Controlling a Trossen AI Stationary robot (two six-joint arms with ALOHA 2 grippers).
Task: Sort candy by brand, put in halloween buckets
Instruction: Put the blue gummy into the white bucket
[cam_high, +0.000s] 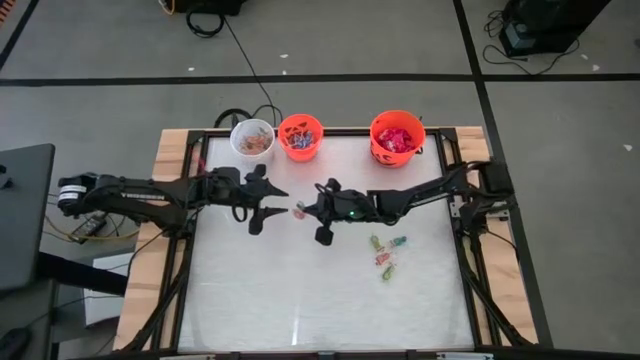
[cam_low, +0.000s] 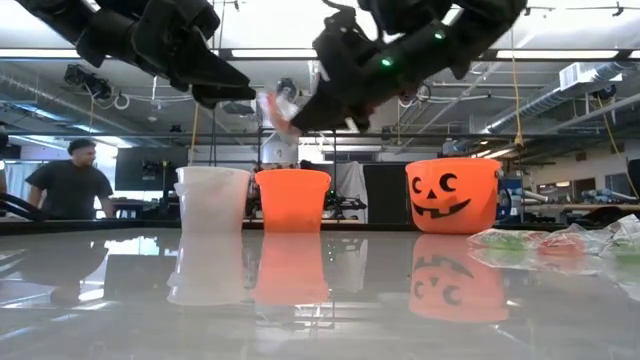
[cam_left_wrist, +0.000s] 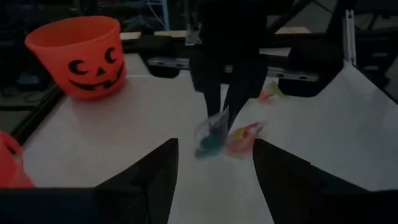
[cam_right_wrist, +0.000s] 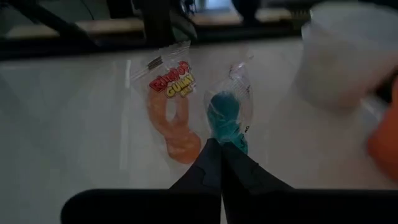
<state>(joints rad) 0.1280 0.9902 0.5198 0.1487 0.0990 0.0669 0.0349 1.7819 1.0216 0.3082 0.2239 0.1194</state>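
right gripper (cam_right_wrist: 219, 152) pinched shut on two gummy packets (cam_right_wrist: 231, 115); left gripper (cam_high: 268, 201) wide, empty. advise separating packets before dropping into a bucket (cam_high: 299, 136).

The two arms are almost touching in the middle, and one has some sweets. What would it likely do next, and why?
Probably the left gripper closes on the sweets. The right gripper is shut on two clear packets, one blue and one orange, held above the table just in front of the left gripper's open fingers. That looks like a handover, likely because the white bucket and small orange bucket stand nearer the left arm.
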